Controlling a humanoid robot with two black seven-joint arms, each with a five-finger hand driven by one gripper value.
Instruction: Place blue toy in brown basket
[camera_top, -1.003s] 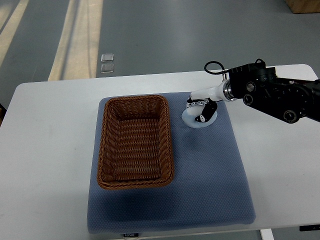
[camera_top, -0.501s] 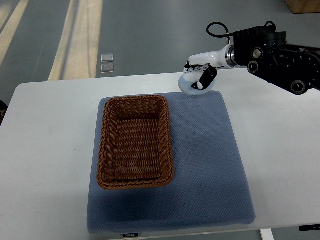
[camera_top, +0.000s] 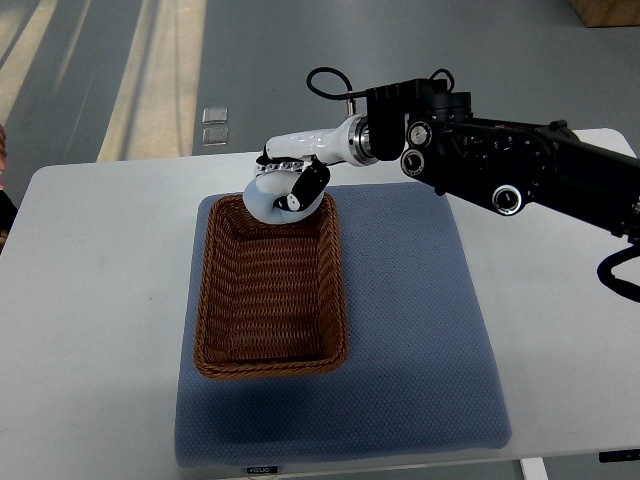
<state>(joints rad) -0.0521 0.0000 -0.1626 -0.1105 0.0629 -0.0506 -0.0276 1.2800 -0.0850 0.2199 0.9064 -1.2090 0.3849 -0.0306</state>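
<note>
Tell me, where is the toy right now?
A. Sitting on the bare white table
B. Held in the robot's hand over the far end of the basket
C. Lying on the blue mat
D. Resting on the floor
B: the right hand grips the toy above the far end of the basket, not yet set down.

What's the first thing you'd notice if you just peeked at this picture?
The big black robot arm reaching in from the right grabs the eye first. Its white right hand holds a pale blue toy over the far end of the brown basket. The basket sits on a blue mat on a white table.
</note>
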